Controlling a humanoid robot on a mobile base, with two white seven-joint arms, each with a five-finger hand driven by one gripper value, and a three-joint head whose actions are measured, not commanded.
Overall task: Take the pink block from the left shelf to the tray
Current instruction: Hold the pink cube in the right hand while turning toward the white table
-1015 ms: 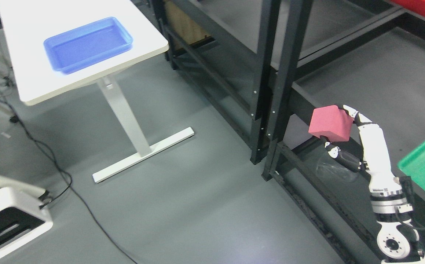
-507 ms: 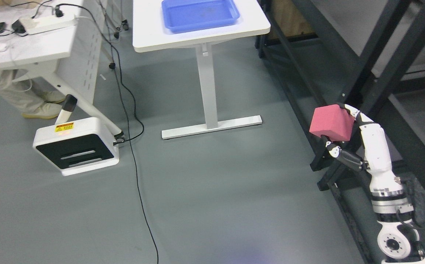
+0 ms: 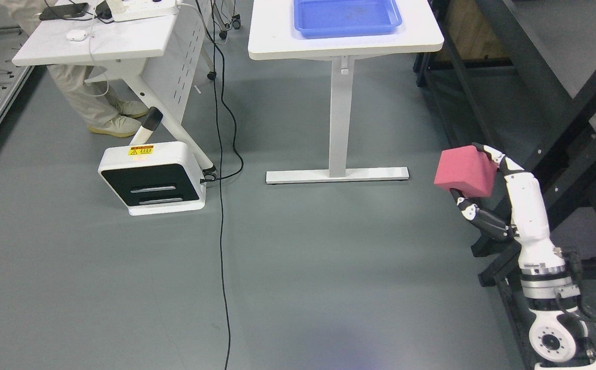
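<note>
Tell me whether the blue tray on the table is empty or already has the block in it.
Empty. The blue tray shows only its bare floor, and the pink block is gripped in the right robot hand, above the floor.

Open floor [image 3: 328, 267]: wide clear grey stretch between my right hand [image 3: 488, 205] and the white surface [image 3: 426, 41]. Obstacles: black shelf frame [image 3: 549, 133] just beside my fingers [image 3: 493, 154] at right; the surface's pedestal leg [image 3: 338, 123] ahead; black cable [image 3: 221, 216], white floor unit [image 3: 151, 177], a person's legs [image 3: 92, 97] far left.
</note>
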